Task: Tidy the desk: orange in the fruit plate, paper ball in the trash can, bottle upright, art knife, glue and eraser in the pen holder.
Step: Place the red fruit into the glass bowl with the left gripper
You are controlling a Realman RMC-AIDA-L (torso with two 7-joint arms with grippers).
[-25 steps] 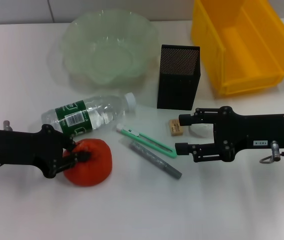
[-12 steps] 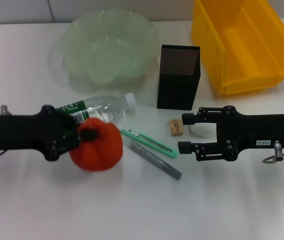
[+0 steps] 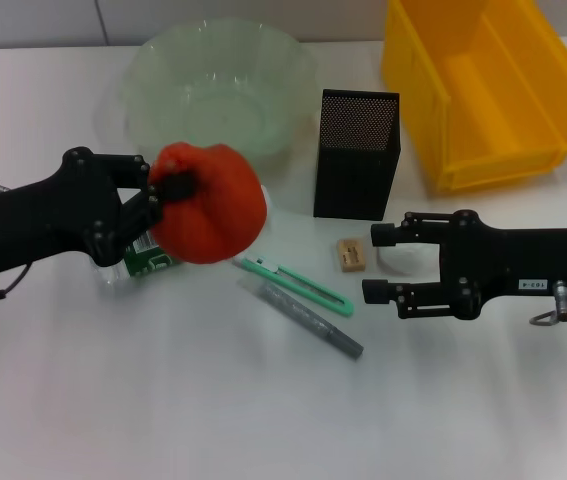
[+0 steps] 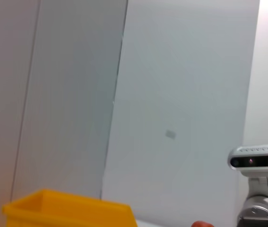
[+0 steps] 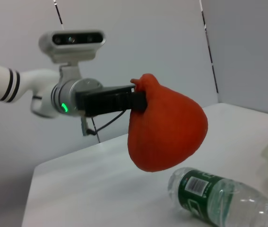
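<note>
Pinching the orange (image 3: 208, 203) by its top at frame left, the left gripper (image 3: 163, 190) risks dropping it short of the fruit plate (image 3: 153, 70), as the open, empty right gripper (image 3: 378, 264) waits.

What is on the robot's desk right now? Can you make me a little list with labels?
left gripper: shut on orange, lifted above bottle
right gripper: open, around paper ball
bottle: lying down
plate: empty
pen holder: upright
knife: on desk
glue: on desk beside knife
eraser: on desk
bin: yellow, far right
</note>
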